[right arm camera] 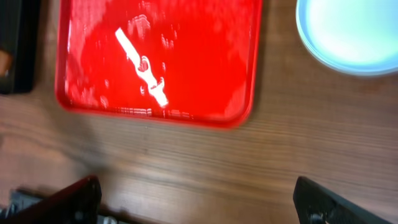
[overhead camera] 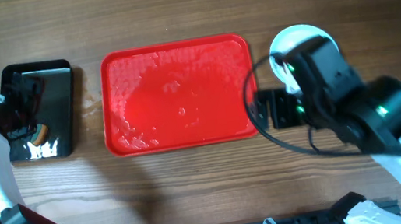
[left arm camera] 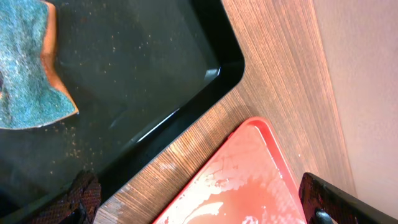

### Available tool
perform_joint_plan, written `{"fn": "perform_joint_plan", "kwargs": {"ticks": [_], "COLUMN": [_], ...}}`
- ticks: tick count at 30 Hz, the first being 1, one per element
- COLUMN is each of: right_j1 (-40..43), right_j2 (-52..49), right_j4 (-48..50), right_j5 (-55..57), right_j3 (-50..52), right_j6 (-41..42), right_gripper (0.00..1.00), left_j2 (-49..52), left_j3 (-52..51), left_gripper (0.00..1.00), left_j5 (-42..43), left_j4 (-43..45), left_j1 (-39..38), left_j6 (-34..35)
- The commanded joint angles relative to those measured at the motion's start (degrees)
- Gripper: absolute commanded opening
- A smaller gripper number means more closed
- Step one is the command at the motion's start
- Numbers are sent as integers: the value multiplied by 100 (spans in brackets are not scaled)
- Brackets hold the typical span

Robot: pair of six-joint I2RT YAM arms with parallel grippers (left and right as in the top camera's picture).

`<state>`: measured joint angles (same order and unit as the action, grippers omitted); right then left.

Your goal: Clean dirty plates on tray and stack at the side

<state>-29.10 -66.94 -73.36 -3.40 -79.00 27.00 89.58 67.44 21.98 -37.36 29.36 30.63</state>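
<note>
Red tray (overhead camera: 178, 95), wet and bare of crockery; the plates (overhead camera: 294, 36) sit on the table just beside its right end, partly under the right arm, their count not discernible. The job appears essentially complete, so the remaining step is probably withdrawal: raise the right gripper (right arm camera: 198, 202) straight up and away without brushing the stack. Its jaws stand wide apart, holding nothing. The left gripper (left arm camera: 202, 208), likewise spread and empty, hovers by a corner of the black tray (left arm camera: 137, 74), where the sponge (left arm camera: 28, 68) lies.

Wooden table (overhead camera: 195, 183) holds black tray (overhead camera: 60, 92), red tray (overhead camera: 178, 91) and a plate (overhead camera: 298, 34).
</note>
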Motion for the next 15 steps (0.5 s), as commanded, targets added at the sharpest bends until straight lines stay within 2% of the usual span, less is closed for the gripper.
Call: {"fn": "perform_joint_plan", "kwargs": {"ticks": [1, 10, 12, 15], "right_j1": [2, 2, 9, 85], "right_j2": [181, 70, 273, 1189], "right_j4": [-83, -330, 221, 1580], "right_j5": [-264, 96, 168, 72], "right_j3": [-4, -2, 216, 1298], "right_j6": [37, -133, -157, -151], "right_gripper": [100, 100, 100, 100], "left_j2": [-55, -55, -55, -55], "left_j3": [-15, -15, -15, -15], "left_gripper": [100, 100, 100, 100], "left_j5": [136, 136, 136, 136], "left_j4": [2, 2, 2, 2], "left_j1": [0, 0, 0, 0], "left_j6": [7, 7, 7, 7]}}
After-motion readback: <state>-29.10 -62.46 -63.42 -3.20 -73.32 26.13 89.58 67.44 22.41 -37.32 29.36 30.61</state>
